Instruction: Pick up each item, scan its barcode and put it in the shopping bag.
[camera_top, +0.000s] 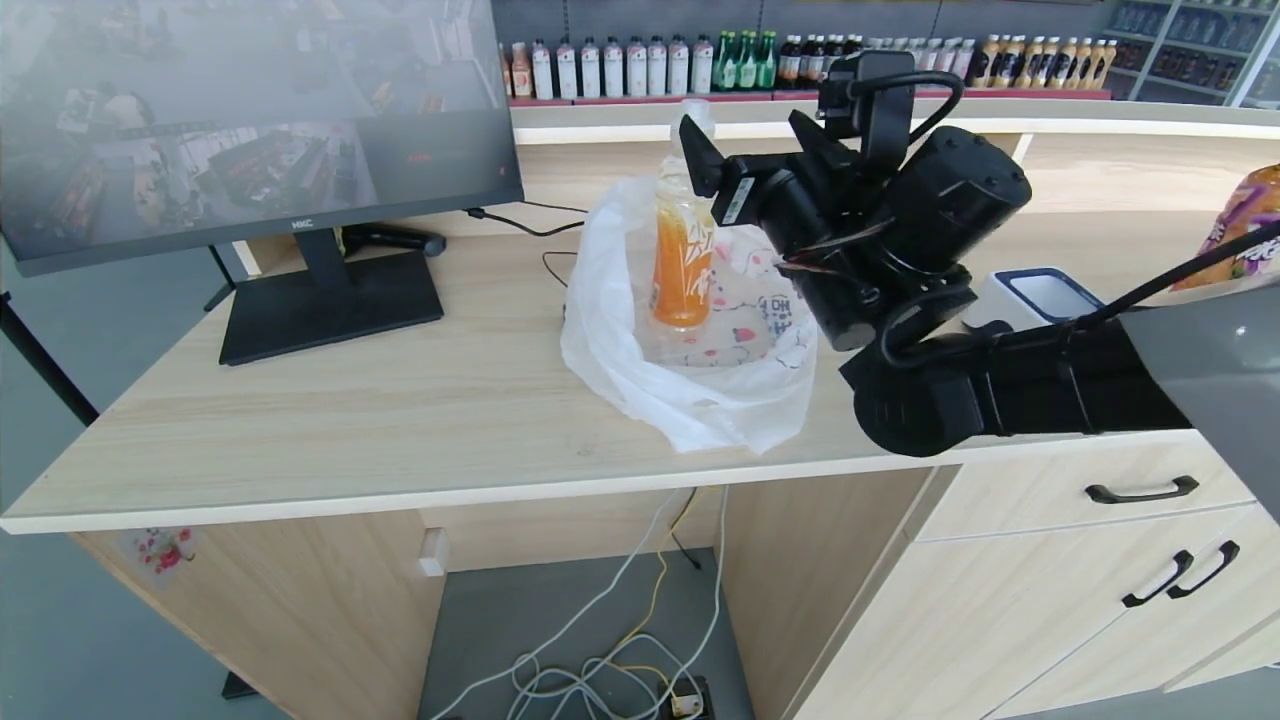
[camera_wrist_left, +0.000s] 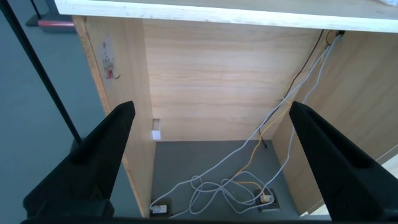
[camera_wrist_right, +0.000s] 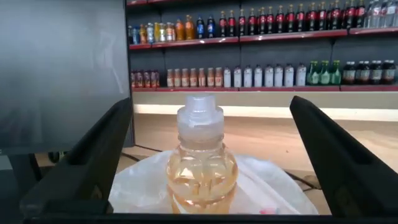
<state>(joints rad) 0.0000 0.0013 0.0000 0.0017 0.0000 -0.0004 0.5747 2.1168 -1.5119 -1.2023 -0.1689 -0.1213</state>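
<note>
Right gripper (camera_top: 750, 140): jaws spread wide and holding nothing. It hangs over the middle of the counter at the height of the bottle's neck, level with the cap. In my right wrist view (camera_wrist_right: 211, 102) the bottle stands ahead of the two fingers, with a clear gap on each side, so I am not touching it.
Left gripper (camera_wrist_left: 211, 106): also spread apart and empty, held low in front of the counter's front edge and aimed into the open recess beneath it.
Bottle (camera_top: 682, 260): upright inside the shopping bag, orange drink in the lower body, a clear neck and a pale cap on top. The right wrist view (camera_wrist_right: 202, 168) shows it centred between my fingers.
Shopping bag (camera_top: 620, 350): thin white plastic, mouth open, slumped around the bottle. It sits about midway along the counter, its lower fold close to the front edge.
Counter (camera_top: 400, 400): pale wood, with drawers under its right end.
Monitor (camera_top: 250, 110): on a black stand at the back left of the counter, well apart from the bag.
Scanner (camera_top: 1035, 298): a small white box toward the right end, partly behind my right arm.
Snack packet (camera_top: 1245, 225): at the far right edge of the counter.
Cables (camera_wrist_left: 217, 186): loose on the floor in the recess.
</note>
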